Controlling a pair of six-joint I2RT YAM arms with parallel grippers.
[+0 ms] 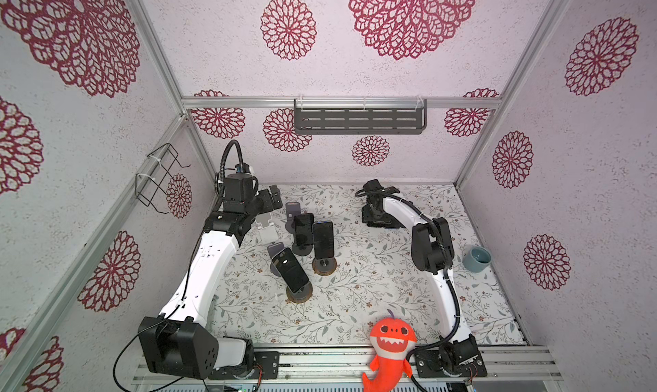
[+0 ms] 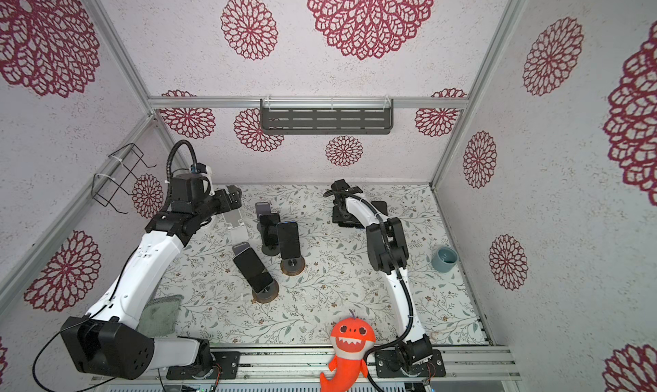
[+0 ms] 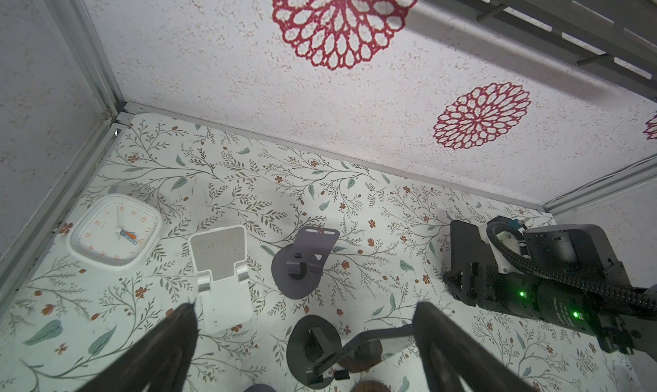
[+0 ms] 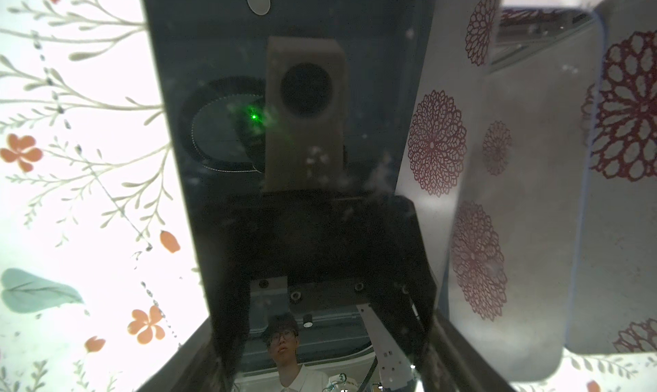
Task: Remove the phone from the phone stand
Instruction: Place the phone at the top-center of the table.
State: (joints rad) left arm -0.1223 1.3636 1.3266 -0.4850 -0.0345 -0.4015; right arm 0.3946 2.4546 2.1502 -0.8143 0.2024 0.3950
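Right gripper (image 4: 323, 322): jaws partway apart, clamped across the width of a dark glossy-screened phone (image 4: 291, 208), with fingers (image 4: 202, 358) on its long edges. The phone is down at the floral-patterned table (image 1: 373, 283), far right side, just beside a second mirror-faced phone (image 4: 515, 248) lying flat. It is well apart from the round-based phone stands (image 1: 324, 264) mid-table.

Left gripper (image 3: 305, 306): jaws wide apart, nothing between them.

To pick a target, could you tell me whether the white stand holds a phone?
Empty: in the left wrist view the white stand shows a bare back plate, no phone.
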